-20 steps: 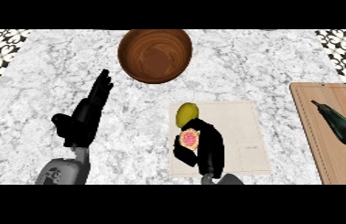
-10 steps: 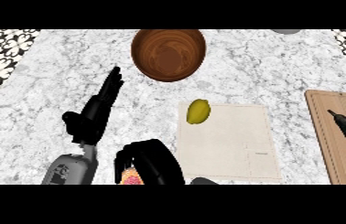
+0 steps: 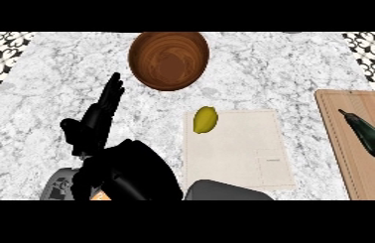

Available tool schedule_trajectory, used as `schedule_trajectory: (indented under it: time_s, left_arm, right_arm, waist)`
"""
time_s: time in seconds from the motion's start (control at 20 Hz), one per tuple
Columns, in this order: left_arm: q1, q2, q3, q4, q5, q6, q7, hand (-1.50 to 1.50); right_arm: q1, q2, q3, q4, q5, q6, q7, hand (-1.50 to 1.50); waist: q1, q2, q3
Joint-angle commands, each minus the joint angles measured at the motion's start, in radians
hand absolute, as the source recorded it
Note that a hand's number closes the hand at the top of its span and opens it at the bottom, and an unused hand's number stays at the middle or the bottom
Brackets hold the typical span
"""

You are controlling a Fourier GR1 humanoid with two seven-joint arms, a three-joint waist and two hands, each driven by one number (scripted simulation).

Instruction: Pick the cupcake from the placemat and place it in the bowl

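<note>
while the round brown wooden bowl [image 3: 168, 58] on the white marble tabletop [image 3: 293, 68] holds nothing yet, the cupcake [image 3: 101, 197], a pink-orange sliver, is off the beige placemat [image 3: 242, 152], enclosed by the right hand [image 3: 135, 170] and its curled fingers; carrying and placing are left. the left hand [image 3: 99, 120] rests beside it, fingers straight.

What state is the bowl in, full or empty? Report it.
Empty. The bowl shows its bare brown inside all the way down to its floor; nothing lies in it.
</note>
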Motion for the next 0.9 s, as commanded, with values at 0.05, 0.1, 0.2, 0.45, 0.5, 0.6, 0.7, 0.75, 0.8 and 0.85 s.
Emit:
schedule_trajectory:
  time_s: [0.05, 0.1, 0.2, 0.45, 0.5, 0.6, 0.7, 0.75, 0.8, 0.85]
  left_arm:
    - [0.033, -0.021, -0.005, -0.013, -0.020, 0.027, -0.018, 0.00]
    - [-0.009, 0.023, 0.044, 0.010, 0.038, -0.033, 0.023, 0.00]
    - [-0.019, 0.013, 0.023, -0.007, 0.004, -0.007, 0.041, 0.00]
    - [0.000, -0.009, 0.029, 0.049, 0.002, -0.010, -0.046, 0.00]
    - [0.035, -0.033, -0.016, 0.009, -0.018, 0.000, -0.037, 0.00]
    - [-0.021, -0.045, -0.002, 0.054, -0.036, 0.030, -0.036, 0.00]
    - [0.000, -0.021, 0.005, -0.013, -0.019, 0.011, 0.012, 0.00]
    - [0.003, -0.007, 0.023, 0.018, 0.010, -0.027, -0.021, 0.00]
    - [-0.038, -0.037, 0.004, 0.059, -0.034, 0.017, -0.024, 0.00]
    - [0.011, -0.018, 0.008, -0.009, -0.016, -0.002, -0.004, 0.00]
  right_arm:
    - [-0.153, 0.000, -0.074, -0.094, 0.072, 0.002, 0.188, 1.50]
    - [-0.237, 0.000, -0.081, -0.069, 0.048, -0.020, 0.248, 1.50]
    - [-0.339, 0.000, -0.092, -0.064, 0.055, -0.026, 0.358, 1.50]
    - [-0.457, 0.000, -0.156, 0.061, 0.012, -0.060, 0.378, 1.50]
    - [-0.532, 0.000, -0.239, 0.141, -0.046, -0.030, 0.358, 1.50]
    - [-0.582, 0.000, -0.283, 0.142, -0.047, 0.013, 0.413, 1.50]
    - [-0.581, 0.000, -0.347, 0.207, -0.019, 0.073, 0.368, 1.50]
    - [-0.625, 0.000, -0.309, 0.292, -0.053, 0.029, 0.349, 1.50]
    - [-0.638, 0.000, -0.295, 0.293, -0.051, -0.012, 0.362, 1.50]
    - [-0.594, 0.000, -0.349, 0.333, -0.098, 0.036, 0.269, 1.50]
  waist:
    - [-0.021, -0.006, -0.001]
    - [-0.015, -0.005, -0.001]
    - [-0.013, -0.007, -0.001]
    - [-0.010, -0.001, -0.001]
    - [0.002, 0.000, -0.002]
    - [-0.012, -0.001, -0.001]
    - [-0.014, -0.002, -0.001]
    - [-0.002, 0.001, -0.002]
    - [-0.007, 0.001, -0.001]
    - [-0.003, 0.002, -0.001]
